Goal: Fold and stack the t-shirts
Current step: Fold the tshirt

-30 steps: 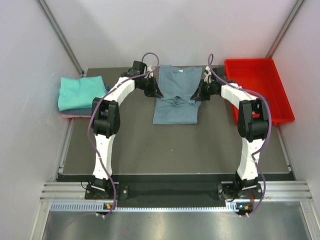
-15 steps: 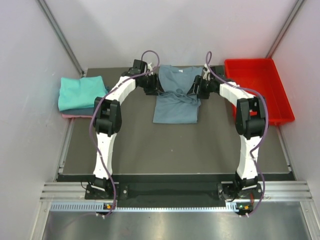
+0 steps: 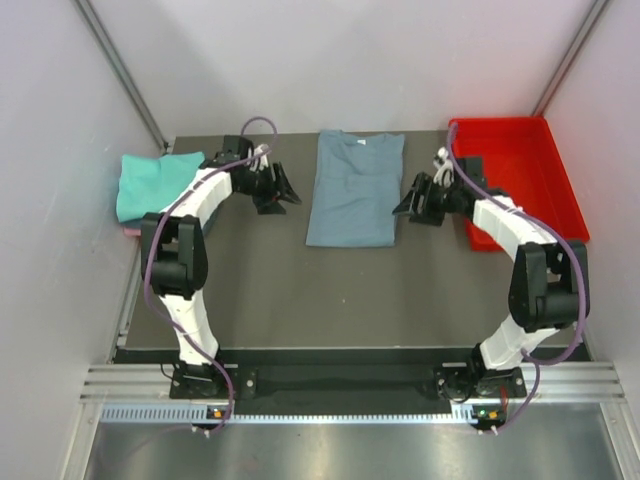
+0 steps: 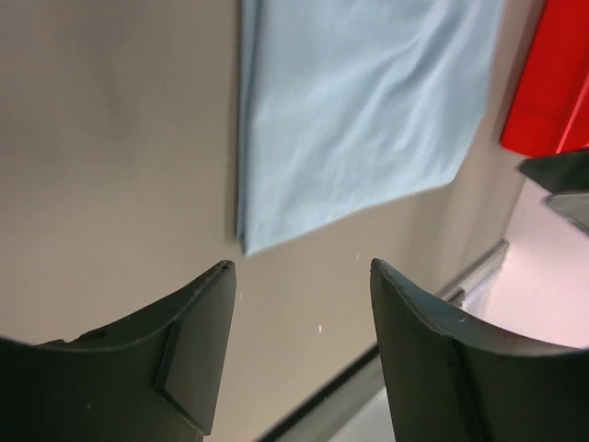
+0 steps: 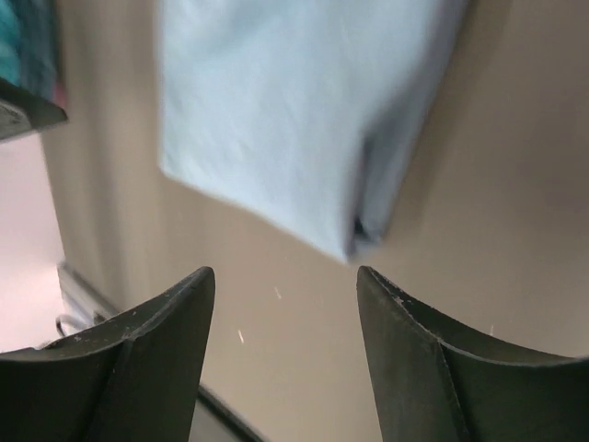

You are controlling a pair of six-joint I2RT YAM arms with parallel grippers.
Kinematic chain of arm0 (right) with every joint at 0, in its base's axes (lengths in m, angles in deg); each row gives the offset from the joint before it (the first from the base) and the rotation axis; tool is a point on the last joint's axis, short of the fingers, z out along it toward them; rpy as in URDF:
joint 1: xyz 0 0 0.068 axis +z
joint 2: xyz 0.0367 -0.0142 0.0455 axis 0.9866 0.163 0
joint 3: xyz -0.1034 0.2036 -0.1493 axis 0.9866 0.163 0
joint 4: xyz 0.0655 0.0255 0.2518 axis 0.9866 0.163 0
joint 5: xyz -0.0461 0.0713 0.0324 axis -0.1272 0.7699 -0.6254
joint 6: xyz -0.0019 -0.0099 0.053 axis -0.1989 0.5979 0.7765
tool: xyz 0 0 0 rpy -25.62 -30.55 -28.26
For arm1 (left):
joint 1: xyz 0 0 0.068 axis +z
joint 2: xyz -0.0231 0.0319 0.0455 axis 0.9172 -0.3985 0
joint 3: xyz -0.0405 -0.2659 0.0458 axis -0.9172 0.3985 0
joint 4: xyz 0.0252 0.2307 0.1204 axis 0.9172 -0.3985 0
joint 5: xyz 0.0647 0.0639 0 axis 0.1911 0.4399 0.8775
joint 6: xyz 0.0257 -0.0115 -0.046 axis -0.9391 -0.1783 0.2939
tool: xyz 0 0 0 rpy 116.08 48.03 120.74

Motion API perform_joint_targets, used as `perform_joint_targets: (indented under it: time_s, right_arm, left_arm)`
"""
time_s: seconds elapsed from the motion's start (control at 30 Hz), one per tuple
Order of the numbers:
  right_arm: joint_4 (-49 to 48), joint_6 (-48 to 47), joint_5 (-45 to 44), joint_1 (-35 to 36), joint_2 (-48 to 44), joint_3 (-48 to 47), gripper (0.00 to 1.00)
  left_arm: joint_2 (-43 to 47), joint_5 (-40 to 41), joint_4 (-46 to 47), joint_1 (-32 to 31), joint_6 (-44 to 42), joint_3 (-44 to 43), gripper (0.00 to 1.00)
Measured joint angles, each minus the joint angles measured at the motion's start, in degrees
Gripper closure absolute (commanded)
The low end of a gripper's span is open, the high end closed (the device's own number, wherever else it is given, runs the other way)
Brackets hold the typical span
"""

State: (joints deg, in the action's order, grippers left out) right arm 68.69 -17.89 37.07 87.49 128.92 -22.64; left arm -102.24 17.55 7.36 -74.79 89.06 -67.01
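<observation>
A dusty grey-blue t-shirt (image 3: 355, 190) lies flat on the dark table, folded into a long strip with its neck at the far end. It also shows in the left wrist view (image 4: 359, 110) and the right wrist view (image 5: 285, 110). My left gripper (image 3: 288, 194) hangs open just left of the shirt, nothing between its fingers (image 4: 198, 341). To the right of the shirt my right gripper (image 3: 402, 205) is open and empty as well. A teal t-shirt (image 3: 160, 183) tops a folded stack at the left edge, with blue and pink cloth showing under it.
A red plastic tray (image 3: 545, 160) stands at the back right, close behind my right arm; its corner shows in the left wrist view (image 4: 552, 83). White walls close in on both sides. The table's front edge (image 3: 350, 350) runs above the arm bases.
Both grippers opened and let go of the grey-blue shirt's sides, then drew apart outward, left to the left, right to the right. The shirt now lies smoother.
</observation>
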Motion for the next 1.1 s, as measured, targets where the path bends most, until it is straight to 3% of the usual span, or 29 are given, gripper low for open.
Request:
perform_joint_targets:
  time_s: [0.13,0.27,0.8,0.93,1.1]
  right_arm:
    - [-0.5,1.4,1.9,0.5,0.5,10.4,0.37]
    - [-0.9,2.8,2.8,0.5,2.5,14.8,0.37]
    - [-10.6,8.6,6.2,0.5,10.1,11.8,0.43]
    - [-11.4,9.2,6.0,0.5,11.2,10.8,0.48]
    - [-11.6,9.2,5.0,0.8,12.7,9.3,0.59]
  left_arm:
    - [-0.2,-2.7,0.5,-0.5,2.3,8.4,0.34]
    - [-1.7,-5.2,1.3,-1.2,4.7,12.6,0.33]
    - [-6.7,-8.0,8.1,-1.2,9.1,13.2,0.34]
    - [-7.7,-8.6,8.1,-1.4,9.4,12.5,0.37]
    - [-9.5,-8.8,9.0,-2.4,9.9,10.9,0.49]
